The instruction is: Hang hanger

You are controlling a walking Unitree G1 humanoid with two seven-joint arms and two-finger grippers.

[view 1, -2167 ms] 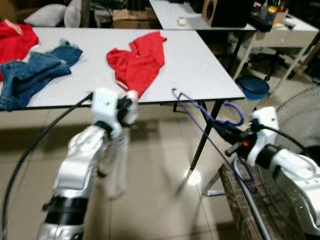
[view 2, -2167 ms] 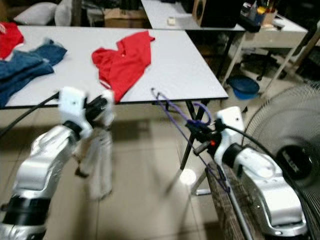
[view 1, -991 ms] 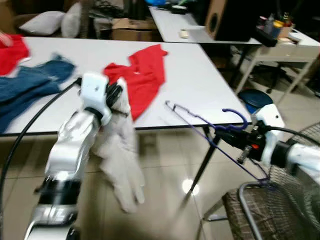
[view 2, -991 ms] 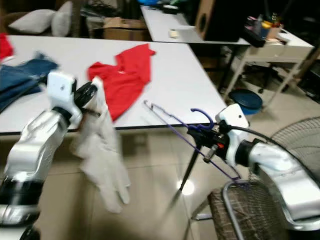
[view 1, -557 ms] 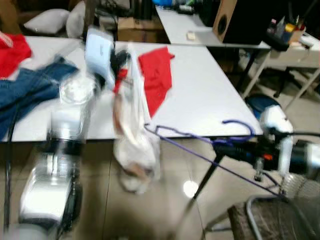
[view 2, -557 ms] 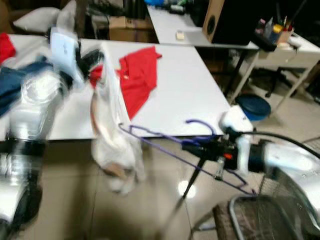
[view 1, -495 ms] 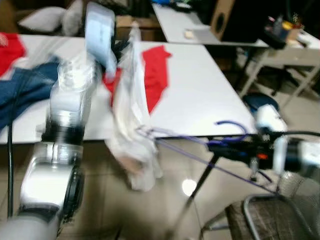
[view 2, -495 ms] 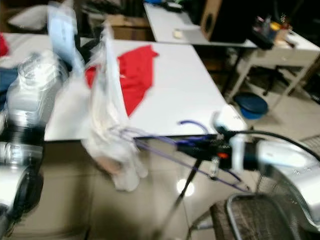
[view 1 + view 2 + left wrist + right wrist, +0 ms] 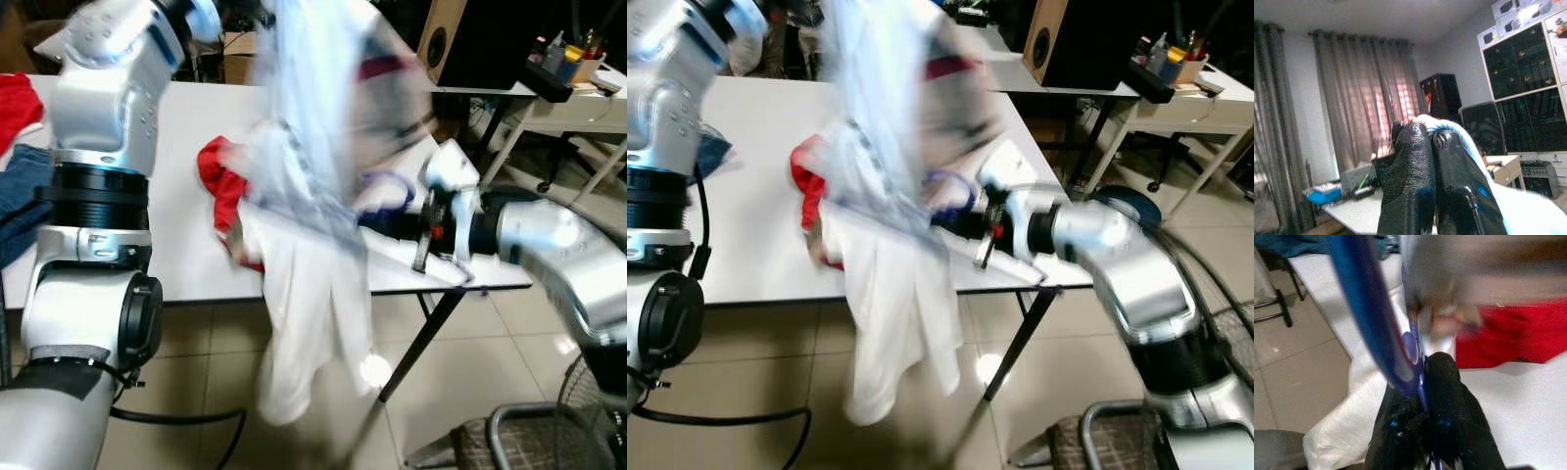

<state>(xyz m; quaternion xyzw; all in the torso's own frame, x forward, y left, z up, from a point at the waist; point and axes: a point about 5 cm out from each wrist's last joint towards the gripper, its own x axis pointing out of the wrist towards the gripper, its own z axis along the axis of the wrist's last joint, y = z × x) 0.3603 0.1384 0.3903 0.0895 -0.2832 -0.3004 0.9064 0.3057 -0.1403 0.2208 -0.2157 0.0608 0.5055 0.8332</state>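
Left eye view: white table [image 9: 186, 245] spans frame, far edge partly hidden. White garment [image 9: 313, 294] hangs blurred before it, top hidden by motion blur. Left gripper [image 9: 1432, 142] raised high, fingers pressed together on garment cloth. Right gripper [image 9: 1422, 396] over table edge, pinching purple hanger [image 9: 1376, 328], hanger mostly hidden inside garment. Red cloth [image 9: 217, 186] on table, partly covered.

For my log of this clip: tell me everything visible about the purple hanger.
The purple hanger is plastic. The right gripper is shut on it just below its hook, in front of the white table. Its frame runs into the white garment held up by the left gripper; blur hides the rest.
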